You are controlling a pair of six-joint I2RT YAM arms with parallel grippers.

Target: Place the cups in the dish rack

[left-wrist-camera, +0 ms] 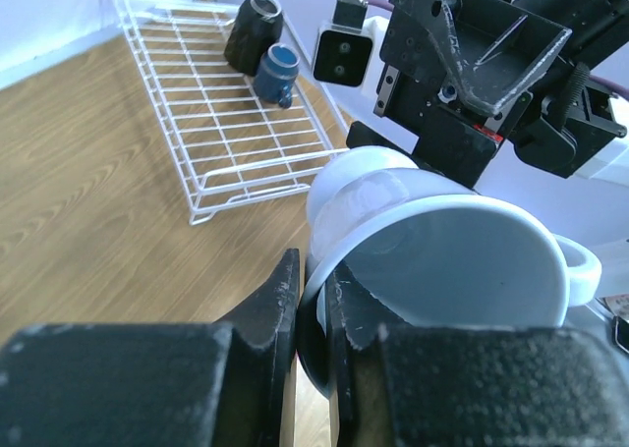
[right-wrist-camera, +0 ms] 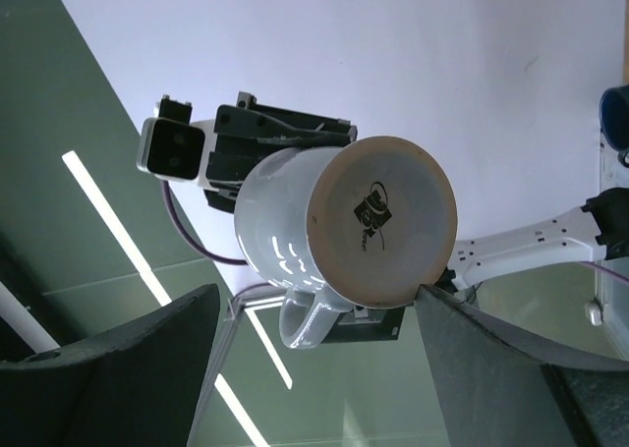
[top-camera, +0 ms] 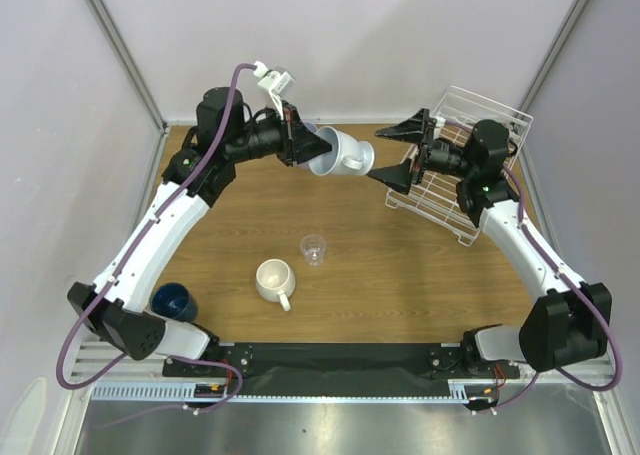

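Your left gripper [left-wrist-camera: 313, 280] is clenched on the rim of the pale blue-white glazed ceramic mug [top-camera: 342, 155], with the rim pinched between its two fingers. It holds the mug in the air above the far part of the wooden table [top-camera: 400, 275]. The mug lies on its side with its mouth toward the left wrist. Its unglazed tan base, which carries a dark printed stamp, faces the right wrist camera (in that view the loop handle points down).

Your right gripper [top-camera: 380, 155] is spread wide, one finger to each side of the mug's base. You cannot tell whether they touch it.

Behind that gripper sits the white wire-grid dish rack [top-camera: 470, 100], with a black mug [left-wrist-camera: 254, 32] and a small blue cup [left-wrist-camera: 277, 74] at one end. On the table stand a cream mug [top-camera: 275, 278], a clear glass [top-camera: 314, 248] and a navy cup [top-camera: 173, 300], the last beside the left arm's base.
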